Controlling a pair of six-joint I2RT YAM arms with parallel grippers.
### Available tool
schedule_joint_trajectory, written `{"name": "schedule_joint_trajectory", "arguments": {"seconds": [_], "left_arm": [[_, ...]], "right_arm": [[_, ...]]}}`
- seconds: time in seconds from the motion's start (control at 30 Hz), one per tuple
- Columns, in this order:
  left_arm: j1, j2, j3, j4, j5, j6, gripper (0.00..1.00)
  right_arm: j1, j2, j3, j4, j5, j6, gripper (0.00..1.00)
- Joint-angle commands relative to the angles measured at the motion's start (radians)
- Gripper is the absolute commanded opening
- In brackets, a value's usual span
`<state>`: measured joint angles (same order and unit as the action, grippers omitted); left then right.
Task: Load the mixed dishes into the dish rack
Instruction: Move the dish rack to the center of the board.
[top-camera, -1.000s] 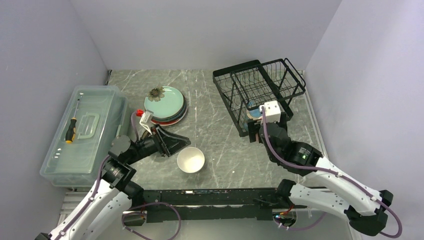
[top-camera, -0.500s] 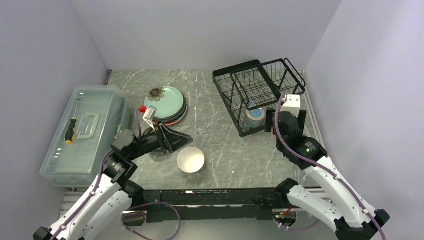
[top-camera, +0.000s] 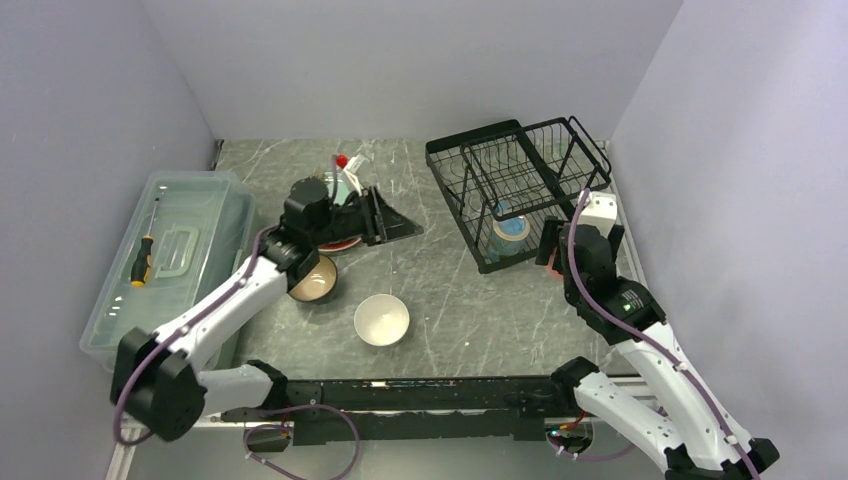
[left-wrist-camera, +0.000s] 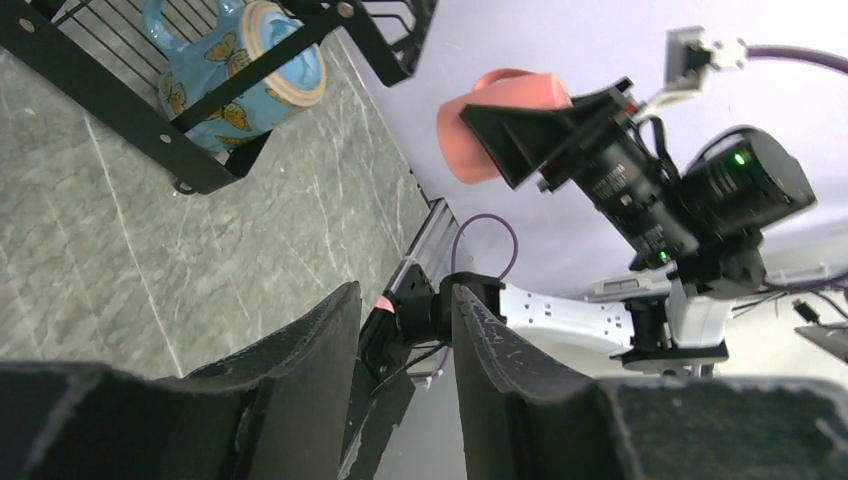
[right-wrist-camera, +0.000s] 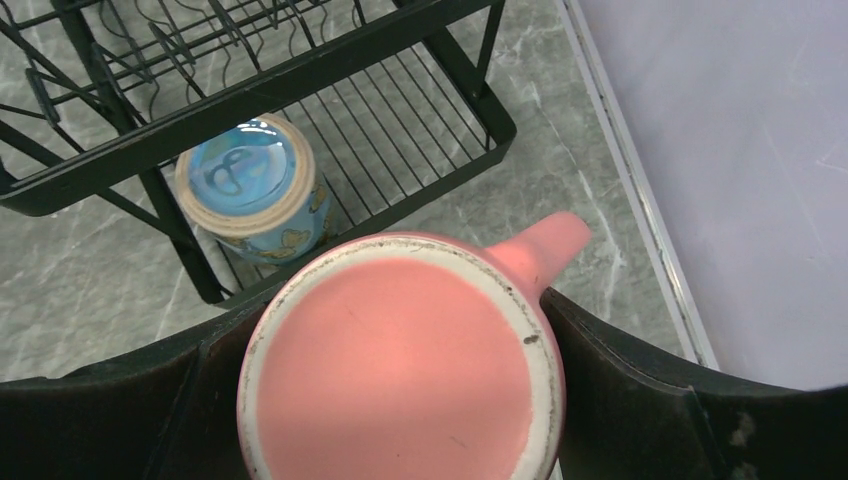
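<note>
Left gripper extended, jaws parted, right gripper aloft, clamped.

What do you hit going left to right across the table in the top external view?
Going right: clear plastic box → brown bowl → white bowl → dish rack.

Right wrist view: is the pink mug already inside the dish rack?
No, the pink mug is clamped in the right gripper, outside the dish rack.
</note>
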<state>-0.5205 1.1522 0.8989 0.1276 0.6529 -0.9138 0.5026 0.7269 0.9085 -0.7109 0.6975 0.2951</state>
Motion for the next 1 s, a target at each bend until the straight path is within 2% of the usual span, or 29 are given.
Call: {"name": "schedule_joint_trajectory", "arguments": {"seconds": [0.0,0.1,0.5,0.73,0.97], "left_arm": [[-0.005,0.132,0.085,0.132,0.050,-0.090,0.43],[-0.015,0.218,0.147,0.179,0.045,-0.119,0.40],[-0.100,0.501,0.411,0.172,-0.026,-0.155,0.41],[-0.123,0.603,0.532,0.143,-0.056,-0.158,0.42],[-0.130,0.664,0.574,0.170,-0.076,-0.186,0.42]], "right_arm": [[-0.004,-0.039,0.043,0.058,-0.021,0.022,0.48],[-0.004,-0.052,0.040,0.060,-0.033,0.024,0.48],[-0.004,-0.109,0.032,0.073,-0.100,0.032,0.50],[-0.004,-0.125,0.042,0.075,-0.119,0.020,0.51],[-0.004,-0.143,0.048,0.069,-0.128,0.008,0.51]]}}
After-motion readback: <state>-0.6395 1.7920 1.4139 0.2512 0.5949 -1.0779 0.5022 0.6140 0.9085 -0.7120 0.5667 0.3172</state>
